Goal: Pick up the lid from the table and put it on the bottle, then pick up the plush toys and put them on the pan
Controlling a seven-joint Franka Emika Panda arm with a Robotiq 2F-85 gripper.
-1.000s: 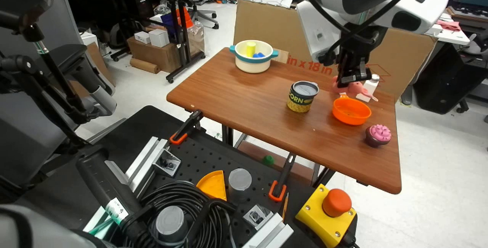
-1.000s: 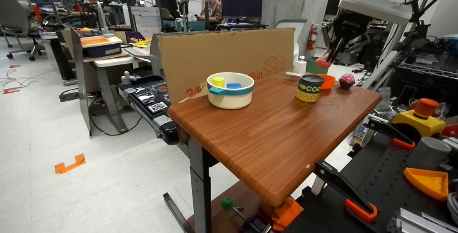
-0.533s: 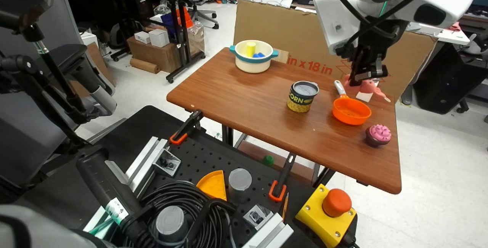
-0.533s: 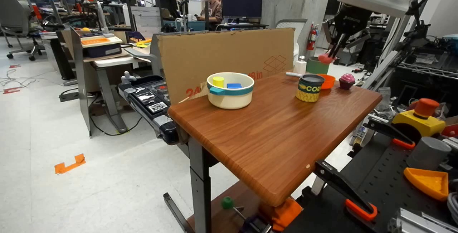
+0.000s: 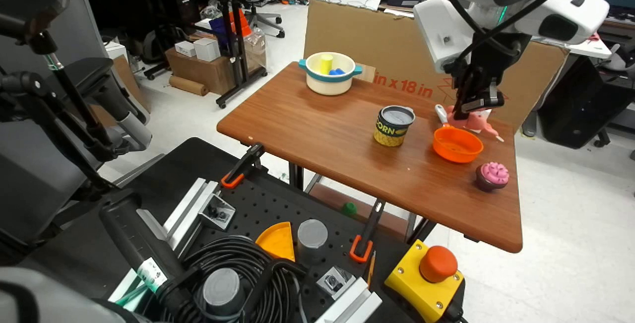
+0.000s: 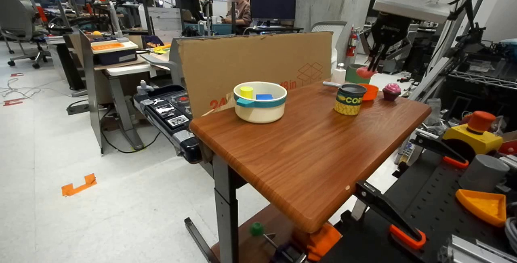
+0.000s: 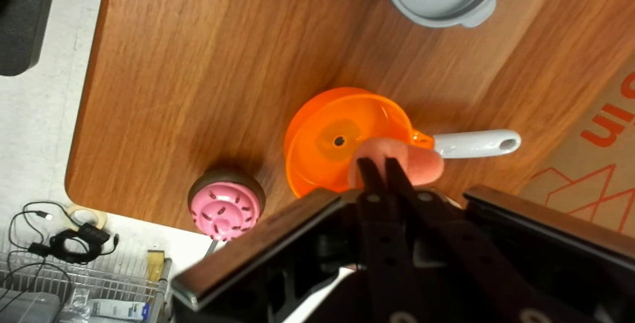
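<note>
My gripper (image 7: 378, 162) is shut on the pale salmon-pink plush toy (image 7: 426, 165), holding it in the air. In the wrist view this toy overlaps the rim and handle side of the orange pan (image 7: 317, 161). An exterior view places the hanging toy (image 5: 483, 125) just behind the pan (image 5: 456, 150), near its white handle. The deeper pink plush toy (image 7: 225, 208), shaped like a cupcake with a dark base, stands on the table beside the pan. The grey lid (image 5: 397, 114) sits on top of the yellow corn-labelled bottle (image 5: 388, 137), which is upright; both also show in the other views.
A cream pot with teal handles (image 6: 259, 111) holds yellow and blue pieces at the table's far end. A cardboard panel (image 5: 357, 35) rises along the back edge. Close behind the pan stands a white shaker (image 6: 339, 74). Black clamps (image 5: 369, 224) grip the front edge.
Seen from outside, my gripper and the held plush toy have shifted a little sideways, uncovering the pan's white handle, then sunk slightly. The objects on the table have not moved.
</note>
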